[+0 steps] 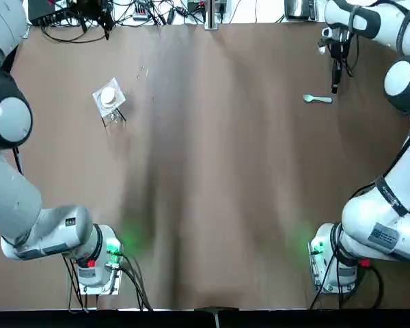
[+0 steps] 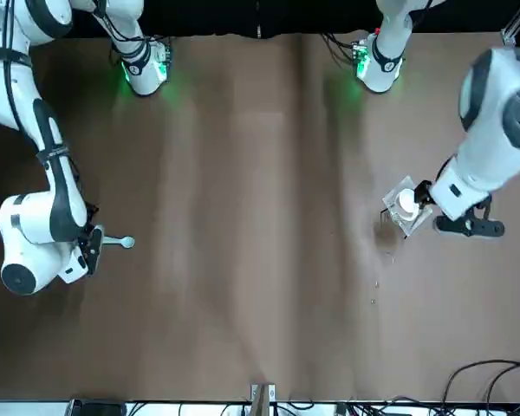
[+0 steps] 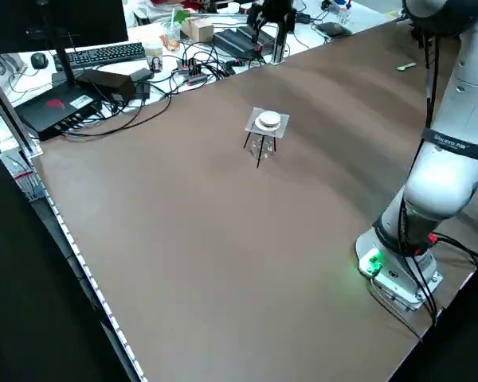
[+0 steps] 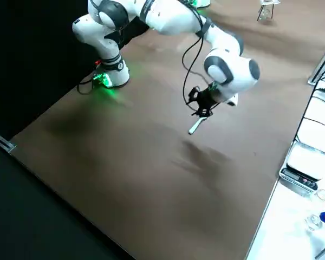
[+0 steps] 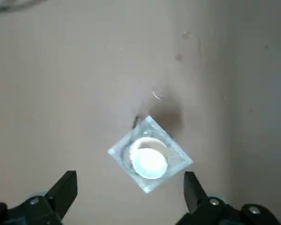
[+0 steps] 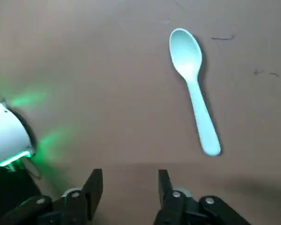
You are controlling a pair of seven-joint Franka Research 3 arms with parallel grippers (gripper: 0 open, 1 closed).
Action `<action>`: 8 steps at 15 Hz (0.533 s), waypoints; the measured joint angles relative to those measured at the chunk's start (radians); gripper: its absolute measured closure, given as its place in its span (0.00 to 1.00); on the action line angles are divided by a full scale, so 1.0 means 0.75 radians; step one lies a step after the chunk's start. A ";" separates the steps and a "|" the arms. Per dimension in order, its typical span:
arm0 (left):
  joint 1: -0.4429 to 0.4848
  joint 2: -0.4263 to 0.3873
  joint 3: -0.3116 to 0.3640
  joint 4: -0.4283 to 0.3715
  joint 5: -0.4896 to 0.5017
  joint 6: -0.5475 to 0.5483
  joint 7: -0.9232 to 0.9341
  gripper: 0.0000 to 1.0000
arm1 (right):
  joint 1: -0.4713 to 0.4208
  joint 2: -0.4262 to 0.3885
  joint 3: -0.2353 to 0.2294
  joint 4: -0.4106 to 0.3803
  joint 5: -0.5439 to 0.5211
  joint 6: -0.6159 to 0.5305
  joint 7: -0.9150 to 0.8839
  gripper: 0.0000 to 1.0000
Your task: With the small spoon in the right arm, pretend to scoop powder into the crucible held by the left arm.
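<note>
A small white crucible (image 1: 108,96) sits on a clear square stand (image 5: 176,154) at the table's far left. In the left wrist view the crucible (image 5: 149,161) lies just ahead of my left gripper (image 5: 129,187), which hovers off to one side of it, open wide and holding nothing. A pale spoon (image 1: 318,99) lies flat on the table at the far right. My right gripper (image 1: 335,83) hangs just beyond it, off to its right. In the right wrist view the spoon (image 6: 195,90) is ahead of and to one side of the right gripper (image 6: 129,183), which is open and empty.
Cables and electronics (image 1: 123,10) line the table's far edge. Both arm bases, lit green (image 1: 113,249) (image 1: 319,249), stand at the near edge. A keyboard and desk clutter (image 3: 103,54) lie beyond the far edge, off the brown tabletop.
</note>
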 joint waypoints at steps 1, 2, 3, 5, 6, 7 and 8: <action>-0.028 -0.020 -0.001 0.007 0.037 -0.003 -0.015 0.00 | 0.023 -0.010 0.000 0.020 -0.004 -0.039 0.061 0.44; -0.040 -0.041 -0.002 0.019 0.041 -0.015 -0.035 0.00 | 0.041 -0.021 0.000 0.035 -0.008 -0.069 0.127 0.44; -0.042 -0.062 -0.003 0.031 0.026 -0.031 -0.070 0.00 | 0.054 -0.036 0.001 0.045 -0.009 -0.083 0.197 0.44; -0.028 -0.109 -0.002 0.050 -0.057 -0.044 -0.155 0.00 | 0.074 -0.078 0.003 0.056 -0.009 -0.093 0.363 0.42; -0.021 -0.135 0.000 0.056 -0.101 -0.046 -0.180 0.00 | 0.081 -0.104 0.006 0.056 -0.008 -0.102 0.446 0.41; -0.016 -0.162 0.001 0.058 -0.153 -0.050 -0.195 0.00 | 0.088 -0.127 0.010 0.056 -0.007 -0.120 0.525 0.41; -0.012 -0.185 0.003 0.058 -0.204 -0.055 -0.201 0.00 | 0.096 -0.149 0.015 0.055 -0.006 -0.138 0.601 0.39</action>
